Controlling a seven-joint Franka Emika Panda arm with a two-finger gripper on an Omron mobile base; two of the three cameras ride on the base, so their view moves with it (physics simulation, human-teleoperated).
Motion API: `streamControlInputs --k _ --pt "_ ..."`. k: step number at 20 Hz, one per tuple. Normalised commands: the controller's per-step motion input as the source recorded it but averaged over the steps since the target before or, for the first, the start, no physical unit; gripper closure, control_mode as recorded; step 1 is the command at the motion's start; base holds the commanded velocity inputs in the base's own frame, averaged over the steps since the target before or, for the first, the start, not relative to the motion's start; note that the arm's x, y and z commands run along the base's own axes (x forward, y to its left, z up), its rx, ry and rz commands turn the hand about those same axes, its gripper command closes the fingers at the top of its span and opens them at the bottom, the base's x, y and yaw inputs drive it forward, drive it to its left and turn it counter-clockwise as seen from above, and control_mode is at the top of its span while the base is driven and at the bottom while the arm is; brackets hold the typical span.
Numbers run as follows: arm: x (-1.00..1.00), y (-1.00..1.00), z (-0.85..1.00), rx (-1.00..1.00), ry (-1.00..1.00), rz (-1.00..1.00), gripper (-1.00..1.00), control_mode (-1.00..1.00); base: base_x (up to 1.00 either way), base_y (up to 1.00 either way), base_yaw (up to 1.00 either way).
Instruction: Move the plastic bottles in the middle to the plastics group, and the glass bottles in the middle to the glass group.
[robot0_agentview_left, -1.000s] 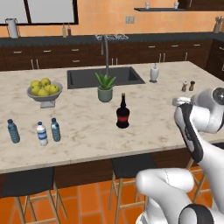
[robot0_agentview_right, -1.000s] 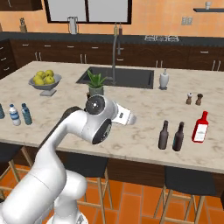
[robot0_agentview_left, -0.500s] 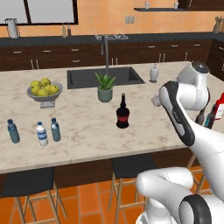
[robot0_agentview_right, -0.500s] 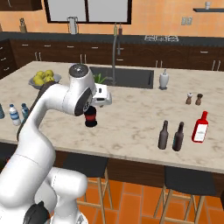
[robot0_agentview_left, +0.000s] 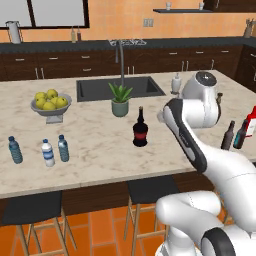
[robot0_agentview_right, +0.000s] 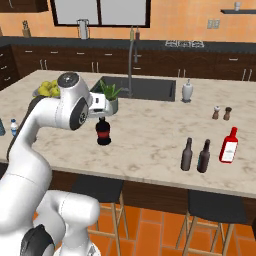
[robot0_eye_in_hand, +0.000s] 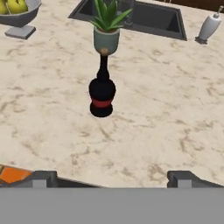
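Open tool (robot0_eye_in_hand: 112, 175) hovering above round-bellied black glass bottle with red label (robot0_eye_in_hand: 102, 90) on marble tabletop (robot0_eye_in_hand: 175, 113); advise centring fingers around neck, descending slowly

A home kitchen: a marble-topped island (robot0_agentview_left: 100, 145) with an inset sink (robot0_agentview_left: 119, 87), bar stools (robot0_agentview_left: 37, 210), dark cabinets (robot0_agentview_right: 200, 65), and what may be a stovetop (robot0_agentview_right: 184, 44).

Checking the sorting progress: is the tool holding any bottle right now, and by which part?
Nothing is held. The tool is open and empty above the counter, apart from the round-bellied black bottle, which stands upright ahead of it.
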Motion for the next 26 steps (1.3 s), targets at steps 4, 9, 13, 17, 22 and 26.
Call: streamControlInputs --k 4,9,13,17,22,26 --pt "0.17 0.44 -0.11 0.0 -0.14 0.0 -1.0 -1.0 0.0 0.0 0.0" --pt "0.26 0.24 -0.01 0.0 0.0 0.0 -1.0 -1.0 0.0 0.0 0.0" --pt "0.52 0.02 0.0 0.0 0.0 0.0 -1.0 -1.0 0.0 0.0 0.0" --pt "0.58 0.0 -0.02 0.0 0.03 -0.01 -1.0 -1.0 0.0 0.0 0.0" --pt "0.35 0.11 -0.24 0.0 0.05 0.0 -1.0 -1.0 0.0 0.0 0.0" --pt "0.21 0.2 -0.39 0.0 0.02 0.0 -1.0 -1.0 0.0 0.0 0.0"
